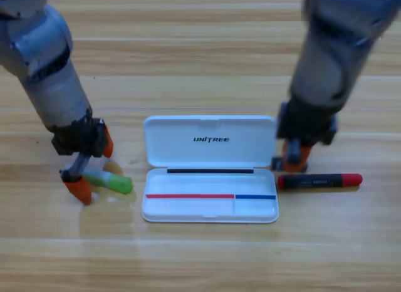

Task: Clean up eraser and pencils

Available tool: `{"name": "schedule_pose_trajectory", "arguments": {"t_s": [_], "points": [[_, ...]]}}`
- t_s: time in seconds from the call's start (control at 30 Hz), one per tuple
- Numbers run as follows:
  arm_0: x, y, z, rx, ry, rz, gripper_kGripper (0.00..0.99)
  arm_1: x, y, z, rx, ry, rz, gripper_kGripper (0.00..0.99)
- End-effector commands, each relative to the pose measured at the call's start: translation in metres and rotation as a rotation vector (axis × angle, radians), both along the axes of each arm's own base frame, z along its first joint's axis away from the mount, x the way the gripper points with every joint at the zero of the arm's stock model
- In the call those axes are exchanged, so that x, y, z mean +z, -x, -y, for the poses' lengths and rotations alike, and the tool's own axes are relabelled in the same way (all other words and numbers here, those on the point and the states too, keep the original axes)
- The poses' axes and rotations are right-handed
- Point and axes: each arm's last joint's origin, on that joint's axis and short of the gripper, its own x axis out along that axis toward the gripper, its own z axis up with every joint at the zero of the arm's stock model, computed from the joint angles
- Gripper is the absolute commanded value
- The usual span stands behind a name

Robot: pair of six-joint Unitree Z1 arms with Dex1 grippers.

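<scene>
A: Wooden table point(200, 260), white UNITREE case point(210, 168) open mid-table. Pencils?
B: Translucent light-green bar point(111, 181) lies just left of case; thick black stick w/ red ends point(319, 180) just right of it.
A: Grippers?
B: Left gripper point(91, 165) jaws spread astride green bar's left end. Right gripper point(293, 155) by case's right edge, above black stick; jaws — can't tell.
</scene>
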Motion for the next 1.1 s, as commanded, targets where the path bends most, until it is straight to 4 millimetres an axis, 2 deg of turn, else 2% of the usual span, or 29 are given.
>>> {"name": "schedule_pose_trajectory", "arguments": {"t_s": [0.03, 0.1, 0.17, 0.23, 0.27, 0.3, 0.33, 0.47, 0.63, 0.97, 1.1], "points": [[-0.027, 0.007, 0.007, -0.011, -0.008, -0.032, 0.896, -0.041, 0.012, -0.038, 0.089, 0.029, -0.097, 0.0], [-0.028, 0.01, 0.007, -0.012, 0.002, -0.01, 0.799, -0.044, 0.011, -0.043, 0.094, 0.028, -0.101, 0.0], [-0.028, 0.014, 0.006, -0.018, 0.013, 0.009, 0.623, -0.048, 0.011, -0.046, 0.097, 0.03, -0.102, 0.0], [-0.026, 0.014, 0.007, -0.029, 0.01, 0.018, 0.38, -0.051, 0.01, -0.049, 0.097, 0.029, -0.109, 0.0], [-0.025, 0.015, 0.006, -0.033, 0.005, 0.022, 0.235, -0.054, 0.009, -0.049, 0.096, 0.03, -0.115, 0.0], [-0.021, 0.016, 0.007, -0.034, -0.002, 0.037, 0.046, -0.056, 0.009, -0.05, 0.096, 0.031, -0.121, 0.0], [-0.017, 0.018, 0.008, -0.036, -0.019, 0.059, 0.0, -0.057, 0.009, -0.05, 0.094, 0.03, -0.127, 0.0], [0.004, 0.027, 0.01, -0.025, -0.071, 0.141, 0.0, -0.063, 0.009, -0.052, 0.095, 0.038, -0.139, 0.0], [0.047, 0.035, 0.007, 0.006, -0.093, 0.185, 0.0, -0.067, 0.007, -0.052, 0.093, 0.048, -0.142, 0.0], [0.111, 0.047, 0.024, 0.086, -0.109, 0.207, 0.0, -0.069, 0.004, -0.047, 0.082, 0.064, -0.134, 0.0], [0.12, 0.053, 0.036, 0.09, -0.087, 0.209, 0.0, -0.071, 0.003, -0.044, 0.077, 0.073, -0.137, 0.465]]}}
